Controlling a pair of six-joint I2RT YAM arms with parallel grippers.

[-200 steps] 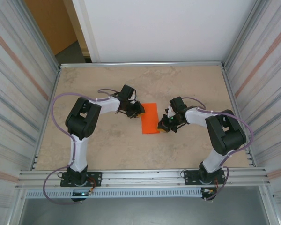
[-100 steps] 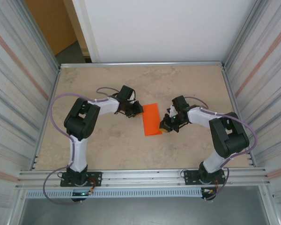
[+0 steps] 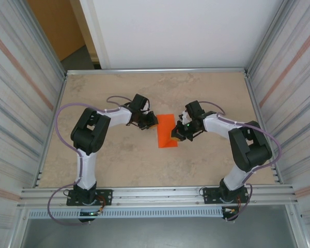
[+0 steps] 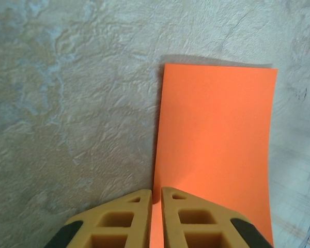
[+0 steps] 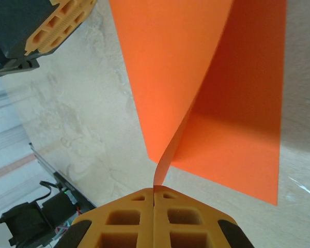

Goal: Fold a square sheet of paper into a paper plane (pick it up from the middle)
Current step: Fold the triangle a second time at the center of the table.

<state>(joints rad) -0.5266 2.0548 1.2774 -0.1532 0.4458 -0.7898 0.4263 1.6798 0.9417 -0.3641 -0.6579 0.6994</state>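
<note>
Beige marbled table (image 3: 93, 93), orange square sheet of paper (image 3: 164, 129) lying near its middle (one flap lifted)

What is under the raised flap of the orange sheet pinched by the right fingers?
The lower layer of the same square sheet of paper, shaded and flat on the table. Whatever lies beneath that layer is covered.

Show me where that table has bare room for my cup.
The far strip of the table between the orange sheet and the back wall is bare, and so is the stretch between the sheet and the near rail. The middle is crowded: the left gripper and right gripper meet at the sheet.
</note>
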